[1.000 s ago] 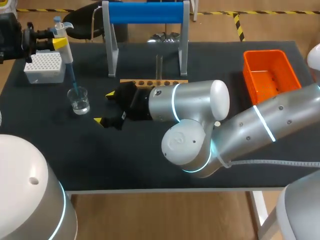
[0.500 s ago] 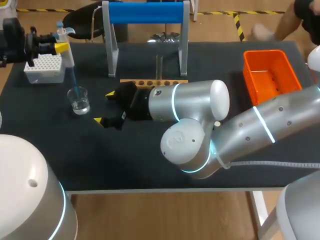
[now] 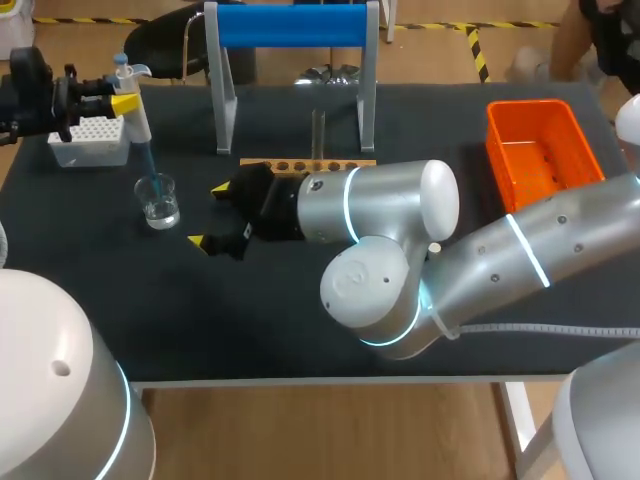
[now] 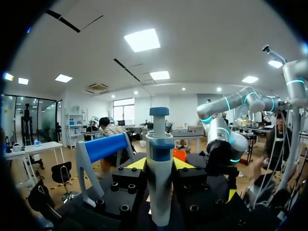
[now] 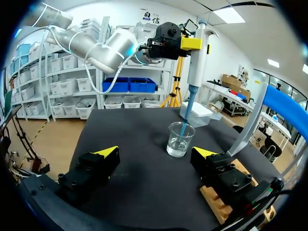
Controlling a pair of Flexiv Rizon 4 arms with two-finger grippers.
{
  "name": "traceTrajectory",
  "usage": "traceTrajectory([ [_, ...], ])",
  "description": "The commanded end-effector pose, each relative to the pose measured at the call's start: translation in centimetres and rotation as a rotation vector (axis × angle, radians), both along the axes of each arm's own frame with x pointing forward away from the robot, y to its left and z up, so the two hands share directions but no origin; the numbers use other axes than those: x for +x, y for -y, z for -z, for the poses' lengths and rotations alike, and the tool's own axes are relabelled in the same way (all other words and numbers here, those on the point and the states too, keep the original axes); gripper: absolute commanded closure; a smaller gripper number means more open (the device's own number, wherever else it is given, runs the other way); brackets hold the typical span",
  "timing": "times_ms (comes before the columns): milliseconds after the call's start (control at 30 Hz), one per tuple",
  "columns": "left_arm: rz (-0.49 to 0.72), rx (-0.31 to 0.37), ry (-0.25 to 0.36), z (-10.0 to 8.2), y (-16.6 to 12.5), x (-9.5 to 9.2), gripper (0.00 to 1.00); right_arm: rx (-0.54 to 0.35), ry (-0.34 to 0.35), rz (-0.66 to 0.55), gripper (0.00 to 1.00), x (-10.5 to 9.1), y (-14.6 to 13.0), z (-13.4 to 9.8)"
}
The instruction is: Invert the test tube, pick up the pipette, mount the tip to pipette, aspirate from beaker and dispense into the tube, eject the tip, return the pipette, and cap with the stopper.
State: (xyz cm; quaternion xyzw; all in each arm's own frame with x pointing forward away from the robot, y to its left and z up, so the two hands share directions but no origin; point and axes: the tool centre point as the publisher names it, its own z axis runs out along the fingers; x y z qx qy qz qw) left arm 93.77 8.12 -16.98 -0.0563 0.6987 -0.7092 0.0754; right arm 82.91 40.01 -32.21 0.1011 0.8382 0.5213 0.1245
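Table (image 3: pixel 300 310): flat top under a black mat, with the stand, rack, box and bin toward its far edge.

Stand (image 3: pixel 292 25): two pale uprights carrying a blue crossbar, at the far middle.

Left arm: enters from the left side, held level above the far left corner. Left gripper (image 3: pixel 118 98): fingers clamped from both sides on the pipette (image 3: pixel 130 95), which hangs almost upright, plunger uppermost. In the left wrist view the pipette (image 4: pixel 160 178) fills the space between the yellow tips of that gripper (image 4: pixel 160 164).

Right arm: enters from the right and reaches past the middle, its large elbow joint over the near half of the table. Right gripper (image 3: pixel 210 213): low over the mat just in front of the rack, fingers spread wide, nothing between them. In its own view this gripper (image 5: pixel 156 152) faces the beaker, which stands a little ahead of it.

Beaker (image 3: pixel 158 200): small, clear glass, upright on the mat near the tip box, holding a shallow layer of clear liquid. The blue pipette tip (image 5: pixel 185 118) reaches down inside the beaker (image 5: pixel 180 140).

Tip box (image 3: pixel 88 140): white, with a grid top, at the far left corner.

Rack (image 3: pixel 308 163): a wooden strip with a row of round holes. Test tube (image 3: pixel 318 130): upright in it, between the stand's legs; its contents cannot be made out.

Bin (image 3: pixel 535 150): orange, open-topped, at the far right.
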Motion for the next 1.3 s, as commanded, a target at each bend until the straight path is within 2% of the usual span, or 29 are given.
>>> traceTrajectory([
  [33, 0.014, -0.009, 0.000, 0.5, -0.3, 0.4, 1.00, 0.001, -0.002, -0.002, 0.00, 0.0, 0.2, 0.0],
  [567, 0.021, -0.009, -0.031, 1.8, -0.2, 0.7, 1.00, 0.001, -0.002, -0.002, 0.00, 0.0, 0.2, 0.0],
  [1300, 0.020, -0.013, -0.033, 2.1, -0.4, 0.7, 1.00, 0.001, -0.002, -0.002, 0.00, 0.0, 0.2, 0.0],
])
